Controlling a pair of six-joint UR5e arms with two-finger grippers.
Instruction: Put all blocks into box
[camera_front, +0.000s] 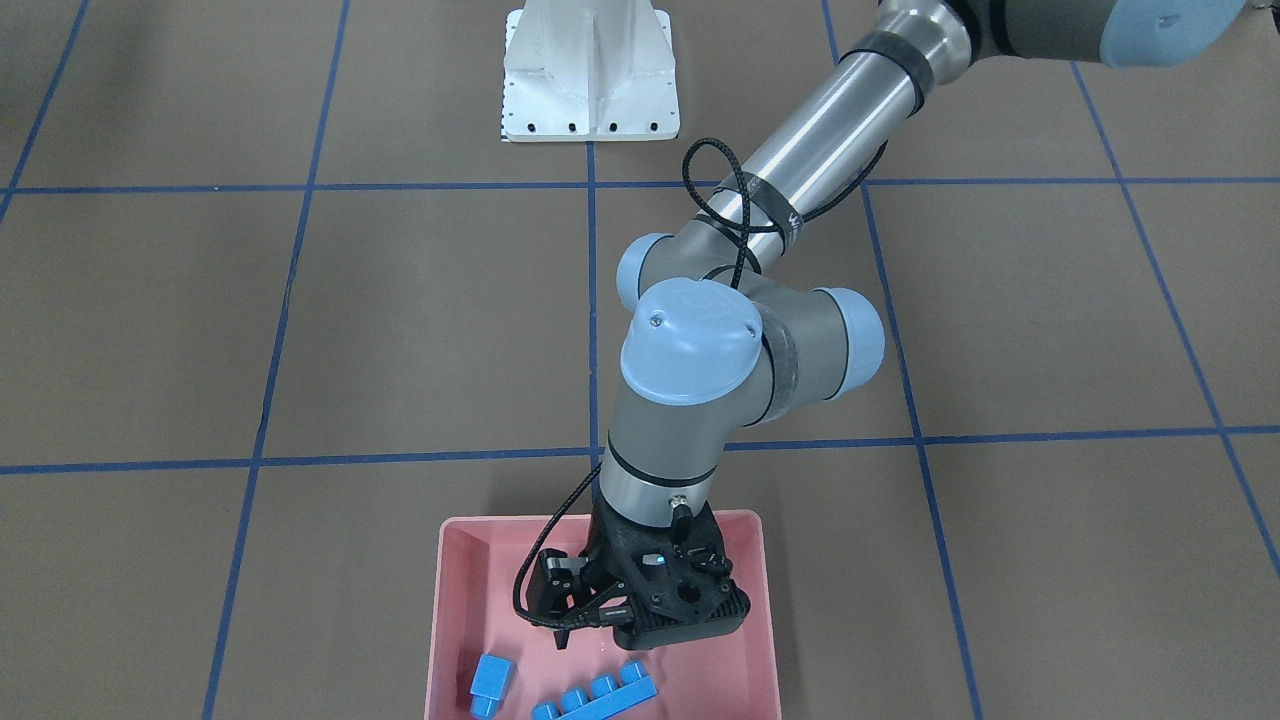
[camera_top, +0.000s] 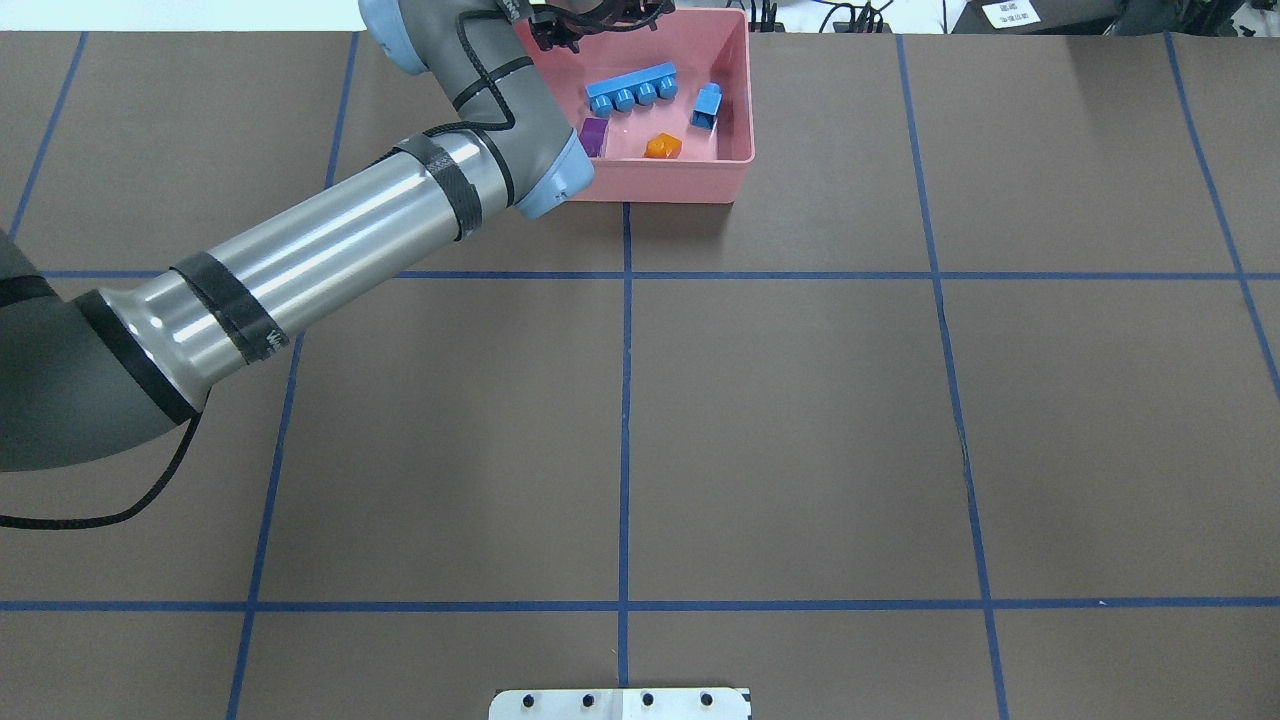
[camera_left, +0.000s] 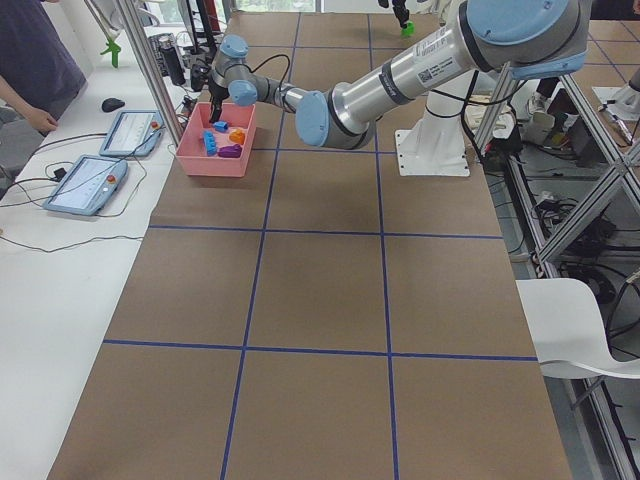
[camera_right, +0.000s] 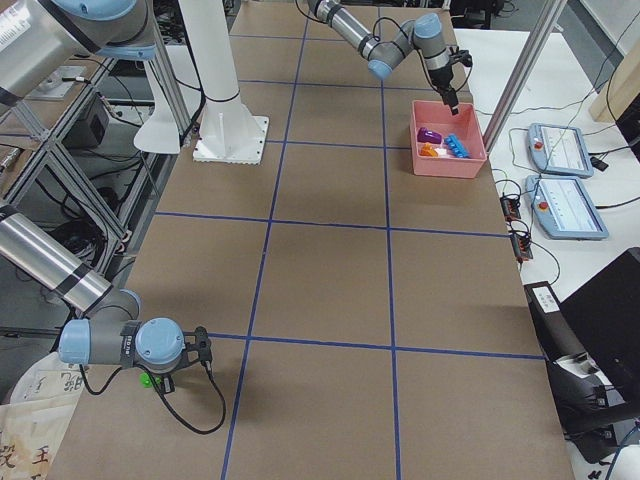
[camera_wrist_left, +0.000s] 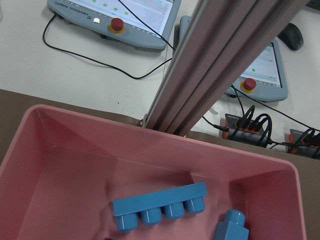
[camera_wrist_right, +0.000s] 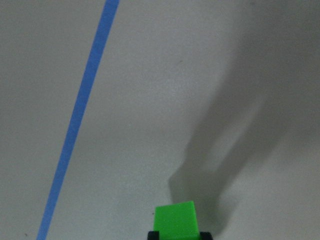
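The pink box (camera_front: 445, 600) stands at the table's far edge. In the overhead view (camera_top: 650, 185) it holds the long light blue block (camera_top: 632, 88), the small light blue block (camera_top: 707, 105), the orange block (camera_top: 662, 147) and the purple block (camera_top: 593, 137), which my left arm partly hides. My left gripper (camera_front: 572, 628) hangs over the box, open and empty. Its wrist view shows both blue blocks (camera_wrist_left: 160, 207) below. My right gripper (camera_wrist_right: 177, 234) is shut on the green block (camera_wrist_right: 175, 220), low over the table near the robot's side (camera_right: 148, 380).
The white robot base (camera_front: 590, 80) stands at the near middle edge. An aluminium post (camera_wrist_left: 220, 65) and two teach pendants (camera_right: 565, 210) with cables lie just beyond the box. A person (camera_left: 40, 60) sits by that bench.
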